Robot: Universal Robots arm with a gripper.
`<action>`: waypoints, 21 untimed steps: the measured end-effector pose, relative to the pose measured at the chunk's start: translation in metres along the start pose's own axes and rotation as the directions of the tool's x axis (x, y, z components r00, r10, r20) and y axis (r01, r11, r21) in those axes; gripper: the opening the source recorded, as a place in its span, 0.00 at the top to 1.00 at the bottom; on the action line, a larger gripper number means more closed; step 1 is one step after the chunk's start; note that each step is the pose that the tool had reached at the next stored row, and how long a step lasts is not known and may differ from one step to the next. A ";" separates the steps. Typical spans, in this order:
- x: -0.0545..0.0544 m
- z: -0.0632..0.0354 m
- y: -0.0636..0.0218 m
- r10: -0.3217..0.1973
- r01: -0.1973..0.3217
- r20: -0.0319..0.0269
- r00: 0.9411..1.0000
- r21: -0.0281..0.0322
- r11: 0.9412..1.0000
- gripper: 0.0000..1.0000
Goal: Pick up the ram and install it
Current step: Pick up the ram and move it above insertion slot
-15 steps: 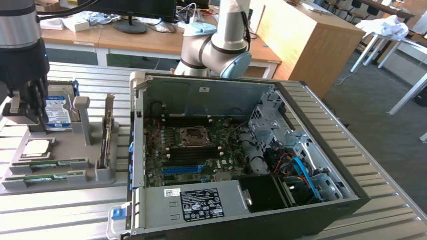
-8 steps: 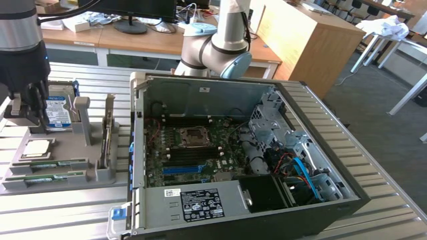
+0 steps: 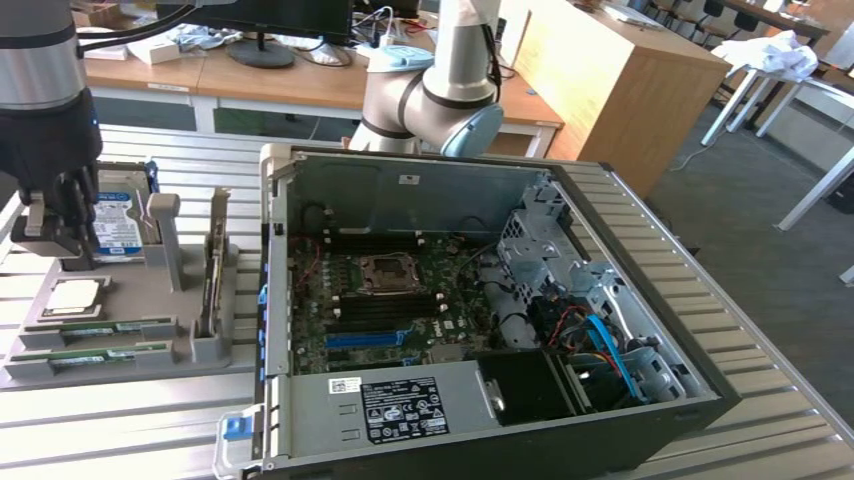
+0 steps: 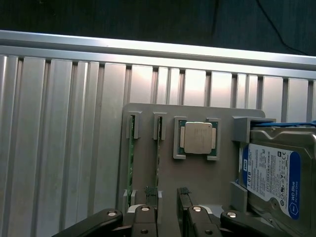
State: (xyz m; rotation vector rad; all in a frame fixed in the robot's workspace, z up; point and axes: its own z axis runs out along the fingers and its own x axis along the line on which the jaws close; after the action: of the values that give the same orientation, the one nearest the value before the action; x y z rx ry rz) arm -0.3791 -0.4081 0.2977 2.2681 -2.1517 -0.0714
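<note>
Aluminium slats form the table (image 3: 134, 440), and one grey tray (image 3: 134, 300) sits on it at the exterior view's left, beside one open computer case (image 3: 694, 385) in the middle of the frame.

The tray carries five parts. Two green ram sticks stand on edge in parallel slots at the lower left of the exterior view: one ram stick (image 3: 100, 327) next to the processor, and a second ram stick (image 3: 94, 354) just beyond it, nearer the tray's edge. One square silver processor (image 3: 74, 293) rests in its own recess above them in the frame. One hard drive (image 3: 118, 215) with a blue label stands at the tray's far end, and one thin card (image 3: 214, 275) stands on edge in a slot on the side nearest the case.

The case holds one motherboard (image 3: 334, 320) with a processor socket (image 3: 387, 270), a row of dark memory slots and one blue slot below it in the frame. One power supply (image 3: 400, 405) with a black-and-white label fills the lower part of the case, and blue cables (image 3: 603, 340) run through the drive bay on the exterior view's right.

The one hand (image 3: 56, 250) hangs over the tray at the left edge of the exterior view, between the hard drive and the processor. In the wrist view its fingers (image 4: 183, 197) stand apart with nothing between them: the hand is released. Both ram sticks stand in their slots, ungrasped, the fingertips well above the tray.
</note>
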 end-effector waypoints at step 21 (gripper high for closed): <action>0.013 -0.0002 0.0011 0.000 0.000 0.000 1.000 0.000 1.000 0.70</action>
State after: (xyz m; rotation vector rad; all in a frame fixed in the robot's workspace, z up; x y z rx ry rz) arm -0.3794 -0.4215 0.2976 2.2680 -2.1518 -0.0714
